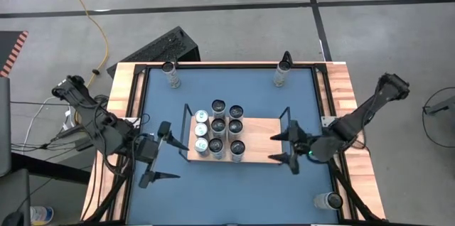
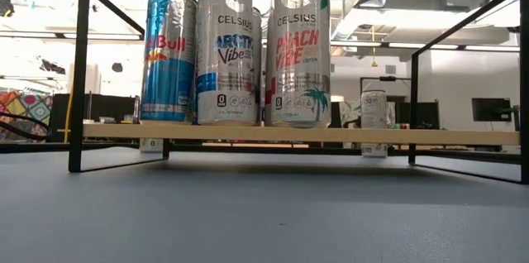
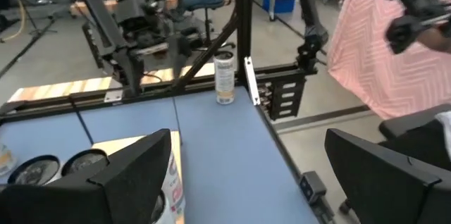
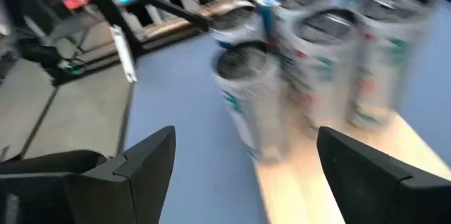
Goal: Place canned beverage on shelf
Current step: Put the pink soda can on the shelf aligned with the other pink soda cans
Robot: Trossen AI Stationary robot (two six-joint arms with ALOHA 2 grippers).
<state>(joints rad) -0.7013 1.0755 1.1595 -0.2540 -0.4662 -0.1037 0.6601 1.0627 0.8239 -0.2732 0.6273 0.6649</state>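
The right gripper (image 1: 293, 149) hangs with fingers spread and empty at the shelf's (image 1: 263, 130) right end rail, bare board lying between it and the cans (image 1: 218, 138). The left gripper (image 1: 159, 156), also spread and empty, sits over blue tabletop (image 1: 234, 190) just off the shelf's left end. Nine cans stand clustered on the shelf's left half; three more (image 1: 328, 200) stand apart near the table's corners.

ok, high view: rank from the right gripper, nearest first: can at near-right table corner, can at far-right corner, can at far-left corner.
From the right gripper, open at the shelf's right end:
1. Near-right corner can, on the table edge beside the right arm.
2. Far-right corner can, across the table on the same side.
3. Far-left corner can, diagonally opposite, beyond the shelf.
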